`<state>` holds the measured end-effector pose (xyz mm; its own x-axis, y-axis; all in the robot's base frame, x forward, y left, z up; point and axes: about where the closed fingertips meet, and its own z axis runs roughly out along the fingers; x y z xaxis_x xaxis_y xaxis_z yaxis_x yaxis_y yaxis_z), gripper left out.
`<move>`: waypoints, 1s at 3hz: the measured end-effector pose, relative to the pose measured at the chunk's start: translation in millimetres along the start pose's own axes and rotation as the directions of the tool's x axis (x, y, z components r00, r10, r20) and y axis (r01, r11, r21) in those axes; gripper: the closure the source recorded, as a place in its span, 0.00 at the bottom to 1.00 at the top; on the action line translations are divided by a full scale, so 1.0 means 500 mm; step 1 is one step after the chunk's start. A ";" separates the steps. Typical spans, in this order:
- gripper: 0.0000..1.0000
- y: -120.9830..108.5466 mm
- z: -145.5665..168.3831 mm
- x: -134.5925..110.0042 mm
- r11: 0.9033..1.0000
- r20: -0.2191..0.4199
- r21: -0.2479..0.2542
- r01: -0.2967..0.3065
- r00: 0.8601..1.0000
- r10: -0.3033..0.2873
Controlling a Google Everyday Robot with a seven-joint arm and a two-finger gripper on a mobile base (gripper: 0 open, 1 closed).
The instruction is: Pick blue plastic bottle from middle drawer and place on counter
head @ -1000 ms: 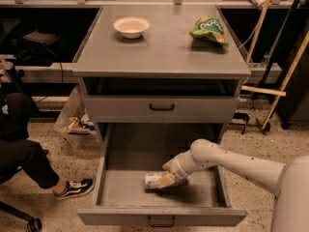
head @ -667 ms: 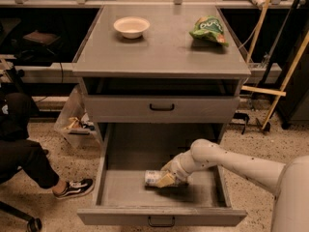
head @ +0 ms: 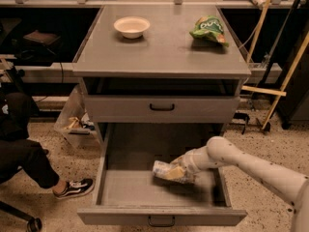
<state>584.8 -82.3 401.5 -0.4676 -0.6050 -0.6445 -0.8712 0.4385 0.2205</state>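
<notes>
White arm [head: 256,170] is extending from the lower right corner of the frame, reaching left toward lower centre. Its long segment is slanting up-left from the right edge to a rounded elbow joint [head: 219,150] just right of centre. From that joint the wrist [head: 197,159] is angling down and left, thinner than the segment behind it. Gripper [head: 175,173] is sitting at lower centre of the frame, pointing left, with tan parts showing at its tip. Only one arm is showing.
</notes>
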 end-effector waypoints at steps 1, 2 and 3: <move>1.00 -0.105 -0.175 -0.023 0.987 0.113 0.114 -0.114 0.989 0.101; 1.00 -0.173 -0.354 -0.063 0.956 0.177 0.243 -0.165 0.977 0.123; 1.00 -0.174 -0.572 -0.158 0.915 0.161 0.388 -0.109 0.986 0.049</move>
<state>654.6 -262.7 642.5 -0.4796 -0.4677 -0.7424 -0.6888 0.7249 -0.0117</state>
